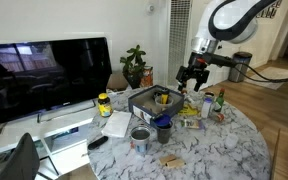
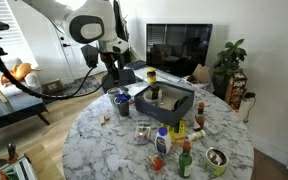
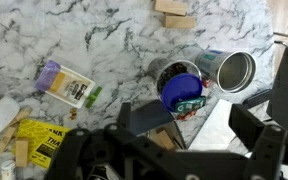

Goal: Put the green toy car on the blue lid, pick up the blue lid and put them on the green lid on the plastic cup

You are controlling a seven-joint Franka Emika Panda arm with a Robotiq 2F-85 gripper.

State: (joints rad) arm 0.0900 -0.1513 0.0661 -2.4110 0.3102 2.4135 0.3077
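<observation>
Marbled round desk (image 1: 234, 150), cluttered, big monitor (image 1: 44, 75) behind. The wrist view gives us the prize: the blue lid (image 3: 180, 88), deep and glossy, capping the plastic cup (image 3: 164, 72), with the green toy car (image 3: 190, 104) at its rim and a silvery can (image 3: 234, 70) just beside. Both exterior views show the blue lid there, between the grey tray (image 1: 144, 100) and the desk's edge. The green lid is hidden (under the blue one, can't confirm). The hand (image 3: 194, 125) hangs above, fingers spread, holding nothing.

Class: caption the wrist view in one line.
Open end effector above blue lid and toy car on plastic cup, beside metal can.
</observation>
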